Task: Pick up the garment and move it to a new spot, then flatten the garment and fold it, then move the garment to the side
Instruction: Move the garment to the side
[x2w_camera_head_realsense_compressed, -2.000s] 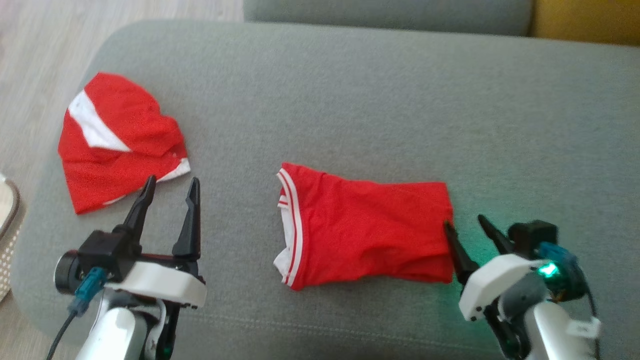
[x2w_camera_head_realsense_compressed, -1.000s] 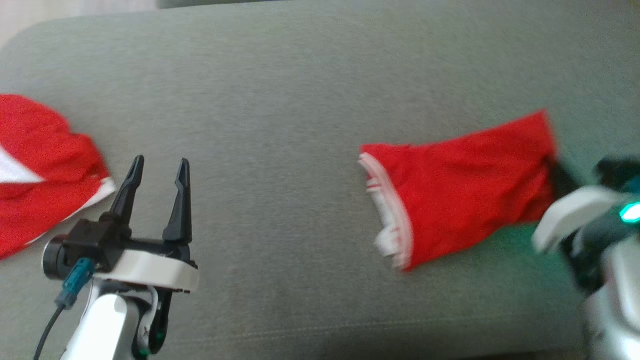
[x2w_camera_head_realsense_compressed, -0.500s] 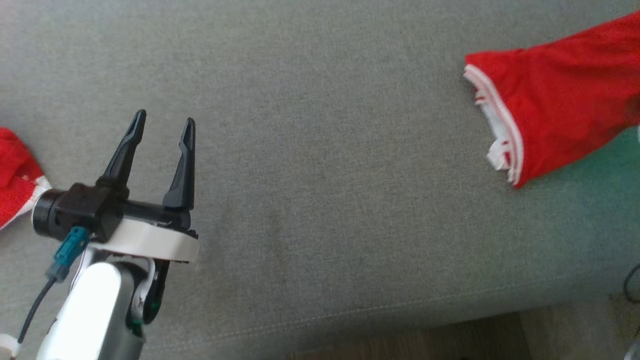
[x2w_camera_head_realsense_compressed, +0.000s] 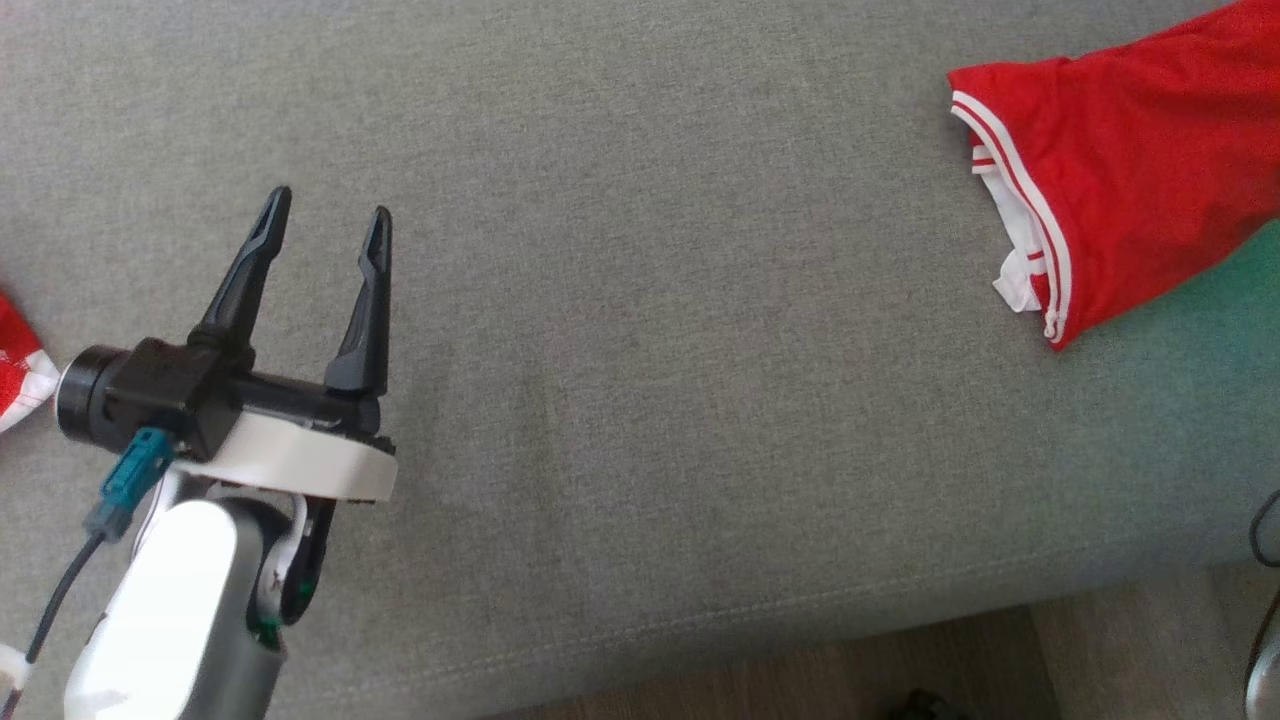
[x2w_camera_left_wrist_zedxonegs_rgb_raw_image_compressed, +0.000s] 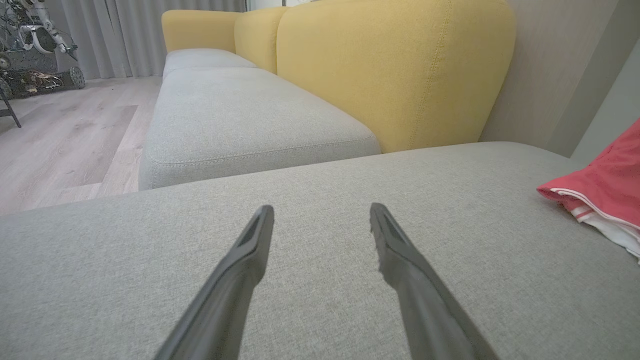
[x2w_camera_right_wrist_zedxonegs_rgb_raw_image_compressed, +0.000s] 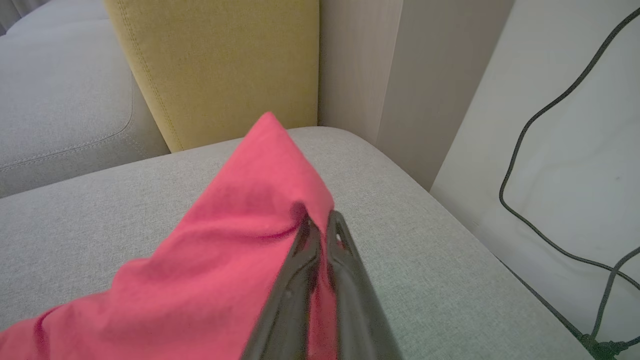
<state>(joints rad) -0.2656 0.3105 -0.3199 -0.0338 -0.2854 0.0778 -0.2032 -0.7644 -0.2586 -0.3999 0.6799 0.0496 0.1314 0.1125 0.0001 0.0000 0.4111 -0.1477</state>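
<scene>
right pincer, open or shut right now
Shut on the red garment: the right pincer has its tips together with a fold of cloth pinched between them.

Soft, even daylight falls across the grey sofa cushion (x2w_camera_head_realsense_compressed: 640, 300) in the head view, sharp but faintly grainy; a green cast tints the cushion at the right edge, below the red garment (x2w_camera_head_realsense_compressed: 1130, 170). In the left wrist view the wooden floor (x2w_camera_left_wrist_zedxonegs_rgb_raw_image_compressed: 65, 135) by the curtains (x2w_camera_left_wrist_zedxonegs_rgb_raw_image_compressed: 125, 35) is brightest, and the fingers (x2w_camera_left_wrist_zedxonegs_rgb_raw_image_compressed: 242, 270) of the left gripper (x2w_camera_left_wrist_zedxonegs_rgb_raw_image_compressed: 321, 207) blur close to the lens, stretched by the wide angle. In the right wrist view the garment reads washed-out pink, the fingers (x2w_camera_right_wrist_zedxonegs_rgb_raw_image_compressed: 295, 295) of the right gripper (x2w_camera_right_wrist_zedxonegs_rgb_raw_image_compressed: 320, 218) soft-focused.
</scene>
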